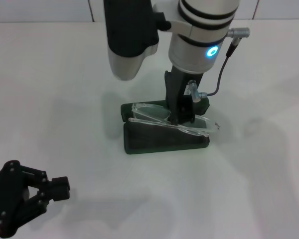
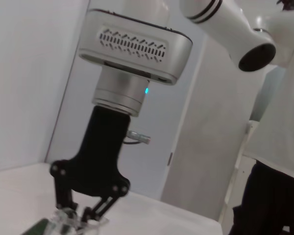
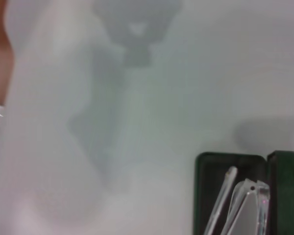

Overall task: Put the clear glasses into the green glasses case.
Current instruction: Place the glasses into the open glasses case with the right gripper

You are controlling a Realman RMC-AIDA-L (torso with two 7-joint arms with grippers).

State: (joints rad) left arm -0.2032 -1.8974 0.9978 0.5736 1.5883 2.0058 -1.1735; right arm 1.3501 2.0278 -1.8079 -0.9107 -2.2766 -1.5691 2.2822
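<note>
While the clear glasses (image 1: pixel 175 121) are held above the open green glasses case (image 1: pixel 165 134), their frame is seen hanging partly over the case's hollow, with one temple tip reaching out past the case's right end. In the right wrist view the glasses (image 3: pixel 245 205) are shown held above the dark lining of the case (image 3: pixel 284 191), a temple arm stretched over the compartment. The case is placed near the middle of the white counter (image 1: pixel 254 179), its lid raised at the back. The right hand (image 1: pixel 182 112) is pointed straight down above the case, and its dark fingers are closed narrowly on the frame near the middle of the case. From the left wrist view the same hand (image 2: pixel 81 215) is seen with its fingertips pinched together on the clear plastic. The left hand (image 1: pixel 55 189) is held up over the counter's near left corner, well apart from the case, with its fingers nearly shut and nothing between them.
</note>
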